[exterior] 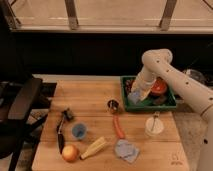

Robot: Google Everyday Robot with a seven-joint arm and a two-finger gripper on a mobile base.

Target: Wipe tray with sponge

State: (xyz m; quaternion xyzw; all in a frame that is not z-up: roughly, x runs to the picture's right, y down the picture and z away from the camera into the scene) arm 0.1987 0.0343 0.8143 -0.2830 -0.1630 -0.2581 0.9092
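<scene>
Light-blue sponge sits pinched in the closed gripper, well above the left end of the dark green tray on the wooden table's far-right side, so the tray's long axis runs rightward from it, the likely wipe direction.

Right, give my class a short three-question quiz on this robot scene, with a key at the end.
1. True or false: the gripper is up above the green tray, shut on the light-blue sponge.
2. Where does the tray sit on the wooden table? A) back right corner B) front left corner C) dead centre
3. Fill in: between the small blue cup and the clear cup lies an orange ____.

Key: 1 true; 2 A; 3 carrot.
</scene>
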